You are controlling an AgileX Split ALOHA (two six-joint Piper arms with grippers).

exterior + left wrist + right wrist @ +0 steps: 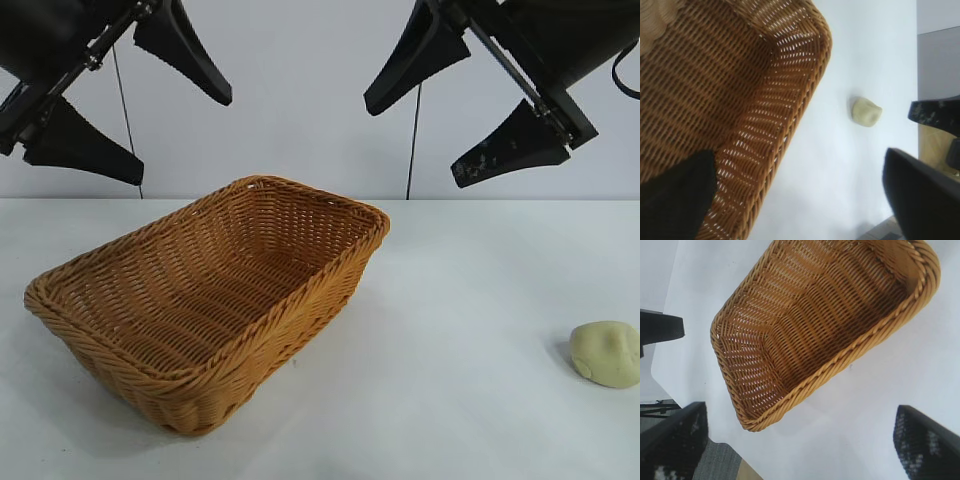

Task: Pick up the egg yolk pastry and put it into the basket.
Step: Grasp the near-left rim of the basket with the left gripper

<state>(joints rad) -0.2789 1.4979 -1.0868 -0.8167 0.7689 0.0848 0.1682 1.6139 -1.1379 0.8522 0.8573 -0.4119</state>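
Note:
The egg yolk pastry (606, 353), a small pale yellow-cream bun, lies on the white table at the right edge of the exterior view, well apart from the basket; the left wrist view also shows the pastry (866, 111). The golden-brown wicker basket (120, 340) stands empty at centre-left, and its rim appears in the left wrist view (815, 85) and the right wrist view (880, 335). My left gripper (180, 135) hangs open high above the basket's left side. High above the table right of the basket, my right gripper (410, 145) is open too, holding nothing.
The white table (450, 320) spreads between basket and pastry. A pale wall with two thin dark cables (413, 140) rises behind. In the right wrist view the table edge and grey floor (720, 460) show near the basket's corner.

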